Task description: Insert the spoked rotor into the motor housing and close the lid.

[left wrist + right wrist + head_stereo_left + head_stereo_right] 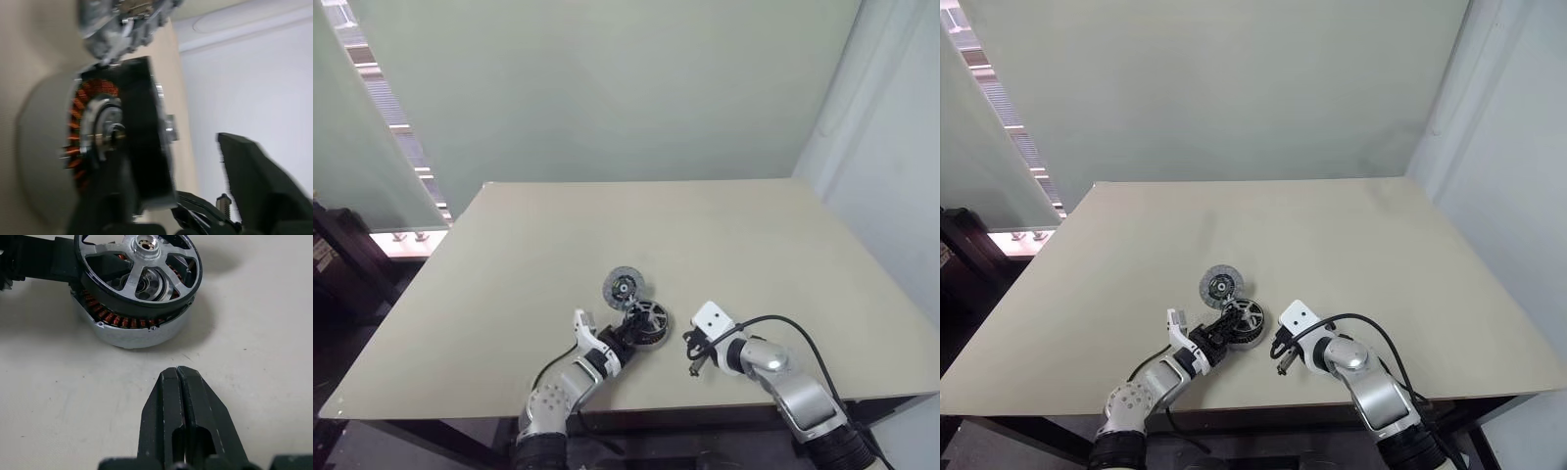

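Spoked rotor (142,269) sat tilted atop motor housing (134,328) on tabletop (754,255); left hand (628,328) fingers apart around it, right hand (178,377) pressed together nearby.

No text, label or number is legible anywhere (motor parts and table included).
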You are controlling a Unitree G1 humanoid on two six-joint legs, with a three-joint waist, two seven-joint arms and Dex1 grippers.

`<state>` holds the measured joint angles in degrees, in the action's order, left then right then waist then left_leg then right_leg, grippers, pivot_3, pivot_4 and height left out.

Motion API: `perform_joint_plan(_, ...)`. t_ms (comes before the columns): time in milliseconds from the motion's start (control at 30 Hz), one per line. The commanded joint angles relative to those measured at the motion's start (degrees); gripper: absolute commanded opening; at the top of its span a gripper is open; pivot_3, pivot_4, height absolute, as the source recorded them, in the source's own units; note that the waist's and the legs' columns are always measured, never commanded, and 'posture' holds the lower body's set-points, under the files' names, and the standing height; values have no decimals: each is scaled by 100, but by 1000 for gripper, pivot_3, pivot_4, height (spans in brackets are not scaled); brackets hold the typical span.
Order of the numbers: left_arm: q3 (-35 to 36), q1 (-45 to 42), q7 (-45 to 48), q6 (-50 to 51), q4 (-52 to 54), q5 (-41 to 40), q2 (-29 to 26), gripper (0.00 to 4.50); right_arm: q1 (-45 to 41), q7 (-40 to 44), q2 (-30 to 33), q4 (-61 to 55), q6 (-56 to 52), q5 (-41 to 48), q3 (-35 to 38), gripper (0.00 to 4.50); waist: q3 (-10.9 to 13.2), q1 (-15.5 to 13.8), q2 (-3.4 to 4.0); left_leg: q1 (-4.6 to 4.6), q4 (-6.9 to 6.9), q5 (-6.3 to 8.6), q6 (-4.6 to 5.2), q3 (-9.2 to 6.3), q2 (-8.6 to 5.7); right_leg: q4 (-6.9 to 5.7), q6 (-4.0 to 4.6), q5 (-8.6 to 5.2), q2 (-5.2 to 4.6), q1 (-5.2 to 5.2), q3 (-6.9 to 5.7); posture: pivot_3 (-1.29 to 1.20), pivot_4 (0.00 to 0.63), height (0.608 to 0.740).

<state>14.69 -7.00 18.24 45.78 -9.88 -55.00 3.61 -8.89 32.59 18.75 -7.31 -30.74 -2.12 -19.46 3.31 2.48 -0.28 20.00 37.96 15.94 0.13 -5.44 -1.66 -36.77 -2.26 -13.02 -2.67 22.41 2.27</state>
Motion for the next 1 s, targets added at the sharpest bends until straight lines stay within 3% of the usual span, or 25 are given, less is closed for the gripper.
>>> perform_joint_plan(33, 40, 162, -385, 197, 335, 120, -148, 3964, -146, -46, -56, -117, 86, 67, 115, 0, 0, 11, 0, -2, 0, 0, 0, 0, 1, 0, 0, 0, 0, 0, 0, 0, 0, 740)
perform_joint_plan(500, -267, 637, -1036, 1167, 2586, 102, -1186, 3964, -283, -129, -211, 295, 303, 60, 164, 0, 2, 30, -1, 3, -15, 4, -5, -1, 6, 0, -1, 1, 3, 12, 1, 0, 0, 740)
perform_joint_plan(700, -289, 851, -695, 1198, 3482, 85, -1907, 3964, -476, -408, -629, 448, 579, 206, 366, 0, 4, 38, 1, 2, -20, 5, -8, 3, 10, -4, 0, 1, 4, 16, 3, 0, 0, 740)
perform_joint_plan(1000, -118, 1405, -252, 942, 3474, 129, -2345, 3964, -602, -249, -844, 339, 523, 470, 440, 0, 7, 19, 8, 7, -25, 8, -10, 5, 7, -1, 1, 1, -2, 24, 2, 0, 0, 740)
